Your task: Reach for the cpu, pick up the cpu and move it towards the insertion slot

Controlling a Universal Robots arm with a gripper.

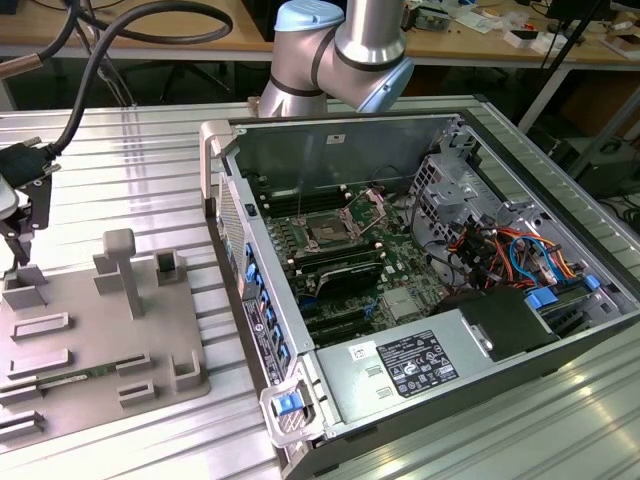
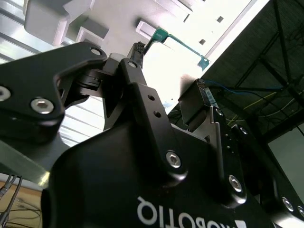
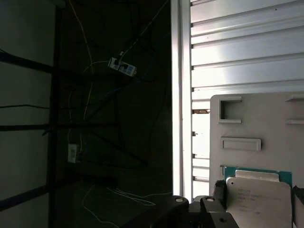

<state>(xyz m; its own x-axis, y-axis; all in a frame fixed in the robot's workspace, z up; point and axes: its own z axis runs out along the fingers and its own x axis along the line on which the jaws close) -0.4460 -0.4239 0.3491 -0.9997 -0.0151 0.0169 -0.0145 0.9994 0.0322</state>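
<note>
Gripper (image 1: 18, 245): hangs over the grey fixture plate (image 1: 90, 340), on the plate's side away from the computer case (image 1: 330, 140), pointing down at it.
Pincer state: fingers (image 2: 137, 57) closed on the cpu, one on each side, gripping it.
Cpu (image 3: 259, 199): held between the fingers, raised above the fixture plate, silvery top up, green rim showing.
Insertion slot (image 1: 335, 228): off the plate, on the green motherboard (image 1: 395, 265) inside the open case just beside the plate; well apart from the cpu.
Memory stick (image 2: 180, 45): lies on the plate.
Table (image 1: 120, 170): ribbed metal, under the plate.
</note>
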